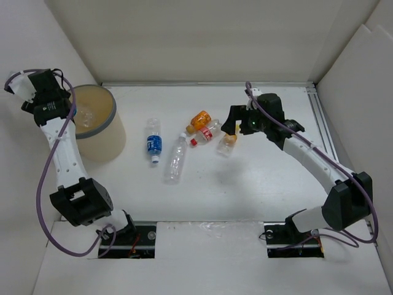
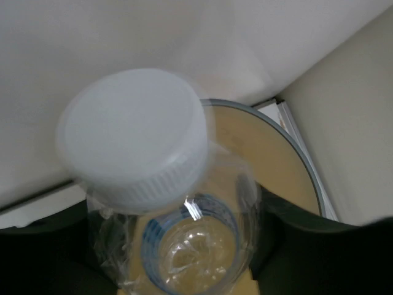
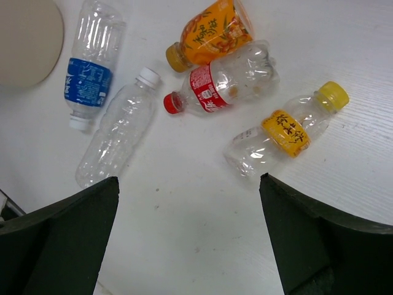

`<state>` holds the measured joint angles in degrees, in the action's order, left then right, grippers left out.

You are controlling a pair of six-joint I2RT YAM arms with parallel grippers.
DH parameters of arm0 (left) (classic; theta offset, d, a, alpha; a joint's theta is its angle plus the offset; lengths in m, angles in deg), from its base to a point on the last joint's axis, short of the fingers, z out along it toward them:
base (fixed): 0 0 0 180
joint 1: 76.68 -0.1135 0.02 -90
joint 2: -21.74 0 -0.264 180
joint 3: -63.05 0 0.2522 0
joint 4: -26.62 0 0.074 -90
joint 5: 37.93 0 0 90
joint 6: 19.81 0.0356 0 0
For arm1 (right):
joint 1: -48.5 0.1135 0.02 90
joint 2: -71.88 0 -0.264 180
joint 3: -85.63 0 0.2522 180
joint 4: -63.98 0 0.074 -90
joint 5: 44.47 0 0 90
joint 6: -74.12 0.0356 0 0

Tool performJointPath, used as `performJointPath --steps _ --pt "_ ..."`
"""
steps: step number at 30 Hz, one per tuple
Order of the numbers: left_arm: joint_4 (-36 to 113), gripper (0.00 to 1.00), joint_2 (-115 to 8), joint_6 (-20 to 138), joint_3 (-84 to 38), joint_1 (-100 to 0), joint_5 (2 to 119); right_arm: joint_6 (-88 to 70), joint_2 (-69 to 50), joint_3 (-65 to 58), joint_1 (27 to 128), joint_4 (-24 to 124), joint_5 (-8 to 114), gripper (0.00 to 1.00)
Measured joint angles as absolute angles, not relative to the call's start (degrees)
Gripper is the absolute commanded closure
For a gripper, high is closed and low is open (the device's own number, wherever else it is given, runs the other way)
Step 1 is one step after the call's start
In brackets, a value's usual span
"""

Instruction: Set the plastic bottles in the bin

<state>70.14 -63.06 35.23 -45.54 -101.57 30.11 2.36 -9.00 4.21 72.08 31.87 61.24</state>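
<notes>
The white tabletop carries five bottles lying on their sides: a blue-labelled bottle, a clear unlabelled bottle just beside it, then an orange bottle, a red-capped bottle and a yellow-capped bottle (these three close together). The cream bin stands at the left.

bin left, bottles mid-table

the bin stands at the left of the table. to its right lie a first bottle and a second bottle side by side, then a cluster of three bottles further right. a sixth bottle sits in the left gripper, seemingly over the bin's mouth.
</notes>
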Motion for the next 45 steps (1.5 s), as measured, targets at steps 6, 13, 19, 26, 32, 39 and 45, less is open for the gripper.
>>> performJointPath --steps 6,13,19,26,32,39,45 --pt "68.46 0.0 -60.06 36.24 -42.13 -100.65 34.53 3.04 -9.07 4.21 72.08 31.65 57.57 0.0" --pt "68.37 0.0 -57.46 38.29 -44.99 -95.29 34.18 7.54 -12.11 4.21 72.08 29.88 48.15 0.0" --pt "68.46 0.0 -57.51 44.28 -51.74 -82.31 32.28 13.66 -18.44 5.36 72.19 29.86 42.44 0.0" --pt "66.55 0.0 -60.3 51.78 -53.08 -63.86 43.51 19.76 -26.4 5.3 72.19 31.96 38.53 0.0" --pt "65.05 0.0 -60.37 53.22 -48.77 -64.96 52.43 24.17 -32.39 4.67 72.19 35.36 37.57 0.03" --pt "62.99 0.0 -59.93 53.46 -46.3 -64.91 59.1 26.34 -38.79 -0.47 72.19 37.9 36.69 0.29" --pt "62.34 0.0 -59.96 53.4 -45.93 -64.91 63.73 27.56 -39.12 -0.41 71.86 38.67 35.84 0.95"
